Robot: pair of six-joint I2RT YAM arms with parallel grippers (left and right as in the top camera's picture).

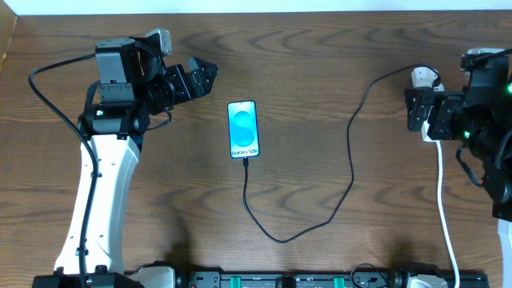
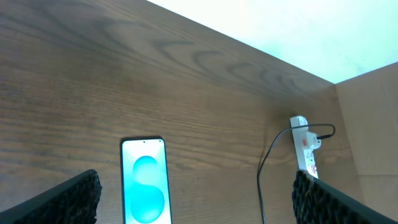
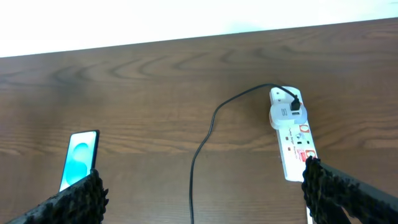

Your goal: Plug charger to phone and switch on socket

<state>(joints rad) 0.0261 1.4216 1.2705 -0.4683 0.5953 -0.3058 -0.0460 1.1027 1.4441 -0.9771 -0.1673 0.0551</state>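
Your right tool (image 1: 422, 112), jaws wide and empty, hovers nearest the socket (image 3: 292, 140), whose long axis runs straight ahead of it at the table's (image 1: 320, 48) right edge, while the charger (image 1: 352, 160) reaches the centred phone (image 1: 243, 129) and your left tool (image 1: 202, 76) gapes empty.

One phone (image 1: 243, 129). One charger (image 1: 353, 164). One socket (image 3: 292, 146), with one white adapter (image 3: 281, 115) and one white cord (image 1: 442, 200). One tabletop (image 1: 320, 64). Two arms: left arm (image 1: 100, 184), right arm (image 1: 488, 112). Two fingers (image 2: 68, 199) each, four total.
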